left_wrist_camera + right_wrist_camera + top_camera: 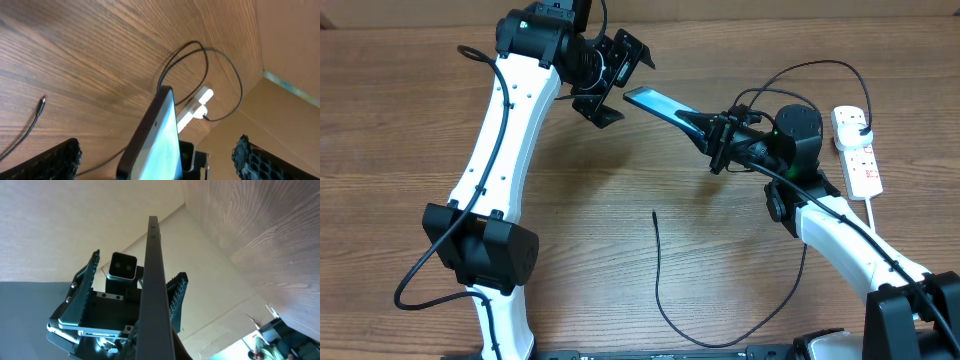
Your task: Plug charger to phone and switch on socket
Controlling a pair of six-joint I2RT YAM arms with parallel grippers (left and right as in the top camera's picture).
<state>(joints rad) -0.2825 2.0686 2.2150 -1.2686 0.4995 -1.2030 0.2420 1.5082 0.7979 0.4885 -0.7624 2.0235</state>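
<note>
The phone (665, 108) is held off the table, screen glowing light blue, with my right gripper (718, 138) shut on its right end. Its free end points at my left gripper (617, 80), which is open. In the left wrist view the phone (157, 135) rises between the wide-apart fingers (52, 162) without touching them. The right wrist view shows the phone (155, 280) edge-on, with the left gripper (125, 297) behind it. The charger (658, 270) lies loose on the table, its connector tip (653, 213) free; its tip (43, 100) also shows. The socket (858, 152) lies far right, with the white plug (863, 130) in it.
The charger's cable (820, 66) loops above the right arm and curls along the near table edge (720, 343). The left arm's base (480, 250) stands at the near left. A wall (290, 45) rises behind the socket (196, 106).
</note>
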